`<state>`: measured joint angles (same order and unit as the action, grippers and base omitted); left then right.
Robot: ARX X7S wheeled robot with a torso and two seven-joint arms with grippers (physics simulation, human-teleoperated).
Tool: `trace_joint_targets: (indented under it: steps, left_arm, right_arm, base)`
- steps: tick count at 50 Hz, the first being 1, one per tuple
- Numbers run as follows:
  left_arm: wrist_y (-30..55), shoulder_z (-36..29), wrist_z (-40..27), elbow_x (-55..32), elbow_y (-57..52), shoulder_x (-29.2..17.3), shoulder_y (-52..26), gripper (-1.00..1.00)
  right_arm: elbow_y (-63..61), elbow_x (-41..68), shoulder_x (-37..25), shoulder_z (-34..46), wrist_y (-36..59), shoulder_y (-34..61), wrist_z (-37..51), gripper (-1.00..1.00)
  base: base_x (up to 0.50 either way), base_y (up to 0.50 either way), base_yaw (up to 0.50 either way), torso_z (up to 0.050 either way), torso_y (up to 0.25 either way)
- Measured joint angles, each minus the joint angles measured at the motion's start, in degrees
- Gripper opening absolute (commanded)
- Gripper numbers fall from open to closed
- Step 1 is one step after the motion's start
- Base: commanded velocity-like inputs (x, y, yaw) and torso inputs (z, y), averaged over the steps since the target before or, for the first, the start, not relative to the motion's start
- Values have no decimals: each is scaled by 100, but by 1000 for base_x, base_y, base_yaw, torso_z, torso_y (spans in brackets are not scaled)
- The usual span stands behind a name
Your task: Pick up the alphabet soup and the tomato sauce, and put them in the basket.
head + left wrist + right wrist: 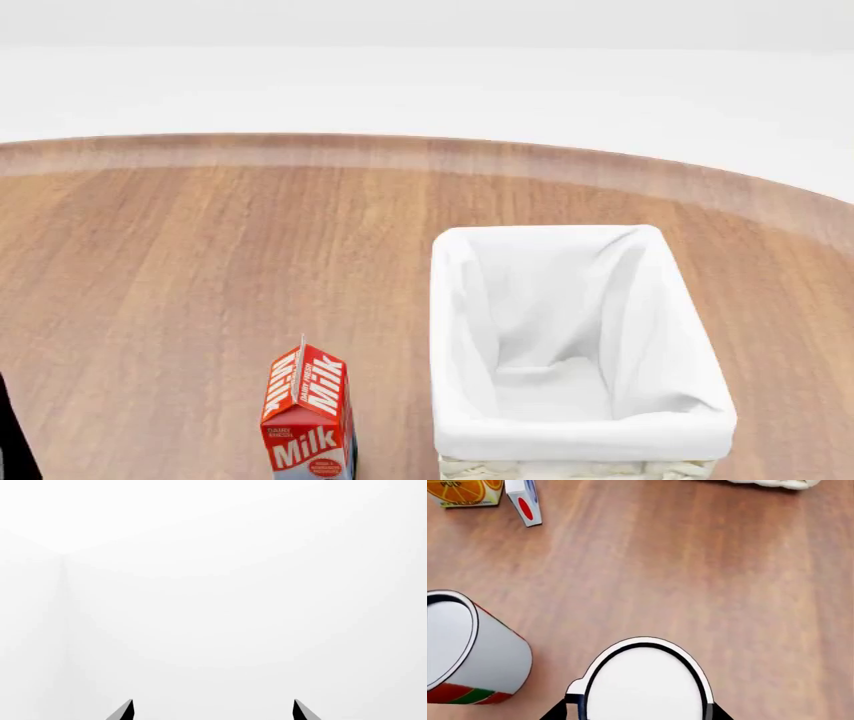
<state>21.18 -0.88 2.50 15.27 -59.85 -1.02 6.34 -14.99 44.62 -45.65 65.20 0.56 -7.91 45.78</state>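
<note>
In the right wrist view the alphabet soup [644, 685] shows its pale top and a strip of dark blue label. My right gripper [640, 712] is shut on it, one dark finger pressed against each side. The tomato sauce [490, 660], with a red and green band on its label, stands on the wood just beside it, untouched. The basket [461, 300], cream wicker with a white cloth lining, stands on the table in the head view and holds nothing. My left gripper [213, 710] is open, with only blank white in front of it. A dark sliver of a gripper shows at the lower left edge of the head view.
A red milk carton [307, 420] stands just left of the basket. In the right wrist view an orange juice carton [460, 492] and a small white box with a red mark lie beyond the cans, and a piece of the basket's edge [767, 482] shows farther off. The wooden table [200, 260] has a curved far edge.
</note>
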Motion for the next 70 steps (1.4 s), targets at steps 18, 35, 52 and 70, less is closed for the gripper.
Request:
trace_joint_targets:
  steps: [18, 35, 52, 70]
  left_arm:
    - [30, -26, 35, 43, -3, 22, -25, 100]
    - [38, -72, -67, 0, 11, -58, -4, 100]
    - [54, -72, -74, -5, 8, -73, -17, 100]
    - [65, -29, 80, 91, -7, 46, -65, 100]
  right_arm:
    - [48, 65, -12, -10, -112, 8, -14, -100]
    - [-1005, -43, -565, -194, -253, 53, 446, -100]
    - [-2654, 74, -1440, -650, -282, 389, 1053, -100]
    - [-3977, 2087, -2447, -1500, -259, 2410, 1575, -100]
  base:
    - [0, 0, 0, 0, 0]
    - [0, 0, 0, 0, 1]
    - [0, 0, 0, 0, 0]
    - [0, 0, 0, 0, 1]
